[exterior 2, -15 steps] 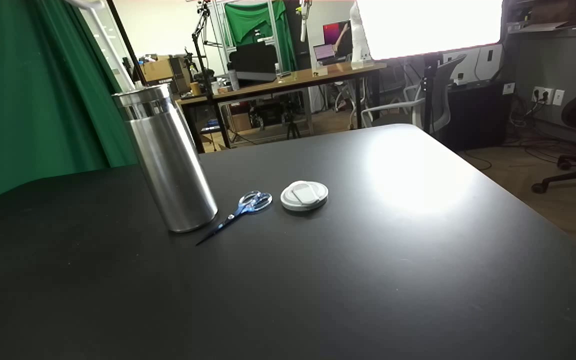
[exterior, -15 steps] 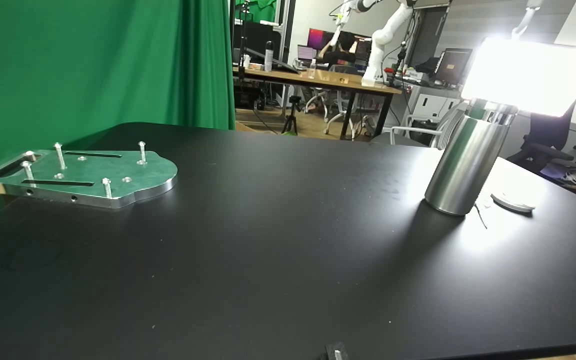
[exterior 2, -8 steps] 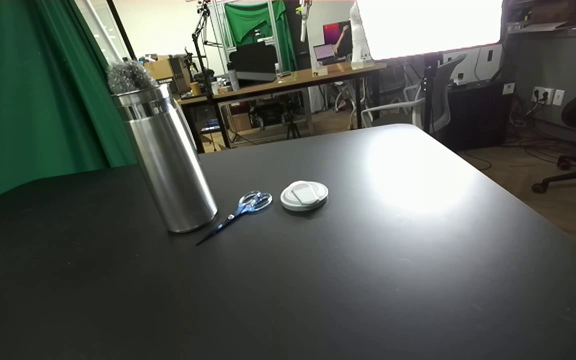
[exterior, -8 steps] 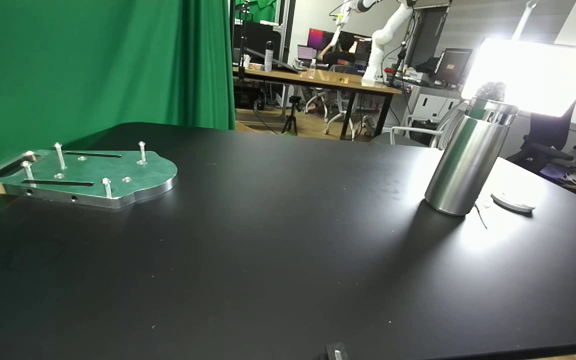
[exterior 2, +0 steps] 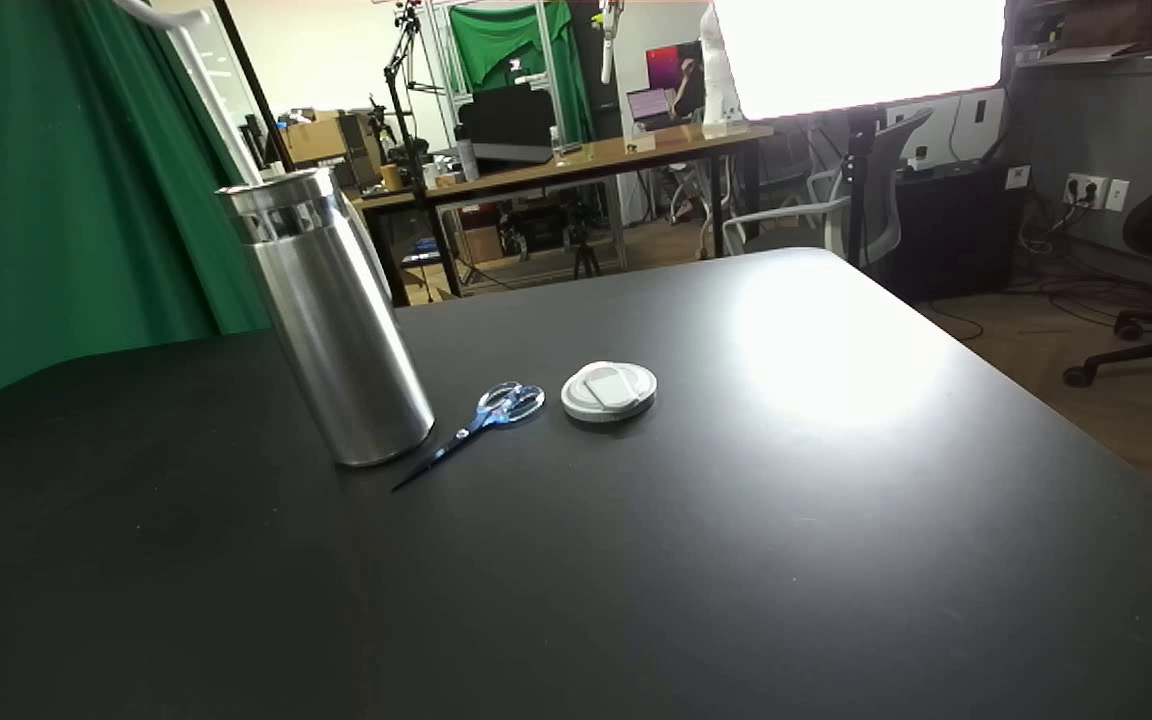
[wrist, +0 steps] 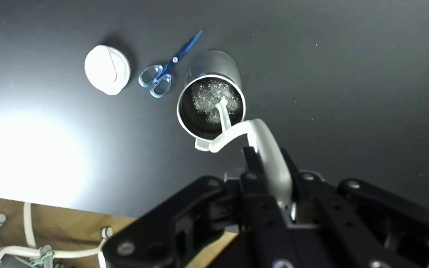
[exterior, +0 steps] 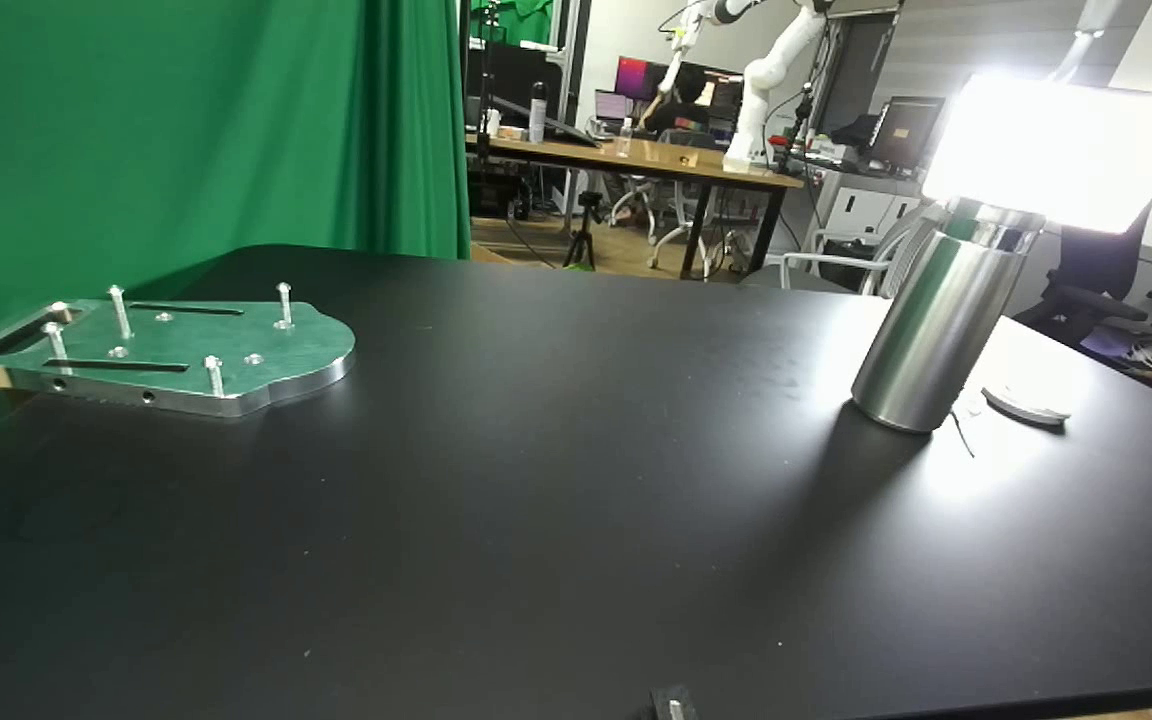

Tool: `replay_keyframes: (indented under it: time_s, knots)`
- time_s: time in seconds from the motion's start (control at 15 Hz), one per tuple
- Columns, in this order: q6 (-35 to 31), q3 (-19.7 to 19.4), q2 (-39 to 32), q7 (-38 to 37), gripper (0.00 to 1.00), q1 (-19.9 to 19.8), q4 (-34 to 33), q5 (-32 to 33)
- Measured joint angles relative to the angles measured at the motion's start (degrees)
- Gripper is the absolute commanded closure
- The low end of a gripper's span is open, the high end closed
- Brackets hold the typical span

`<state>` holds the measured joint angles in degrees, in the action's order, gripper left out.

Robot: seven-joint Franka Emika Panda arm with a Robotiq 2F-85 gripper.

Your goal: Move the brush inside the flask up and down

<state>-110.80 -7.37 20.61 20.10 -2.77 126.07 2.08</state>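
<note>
Since the frame half a second ago, the brush [wrist: 261, 136] has moved down: its head, then above the rim in both exterior views, is now inside the flask [exterior 2: 336, 325]. The flask's rim has shifted slightly left in an exterior view. Black table [exterior 2: 636, 560]: spans the lower part of both exterior views. Pegged plate [exterior: 191, 340]: rests at the left of the frame in an exterior view, well apart from the flask. Gripper [wrist: 269, 162]: enters the wrist view from the bottom; jaws clamped on the bent white handle of the brush. Flask: stands on the table; mouth at the upper centre of the wrist view, bristled head within it. Scissors [wrist: 175, 59]: lie just beside the flask, left of its mouth in the wrist view. White lid [wrist: 106, 69]: lies at the upper left of the wrist view, near the scissors
</note>
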Motion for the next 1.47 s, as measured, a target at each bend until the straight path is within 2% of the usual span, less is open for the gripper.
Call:
replay_keyframes:
  time_s: [0.47,0.93,1.47]
  knots:
    - [-2.4,-3.1,-5.2,0.0,0.96,-2.2,1.6,-3.5]
    - [-4.3,-3.7,-10.2,0.0,0.96,-3.9,1.8,-5.3]
    - [-3.9,-3.4,-8.3,-0.1,0.96,-4.0,1.4,-5.6]
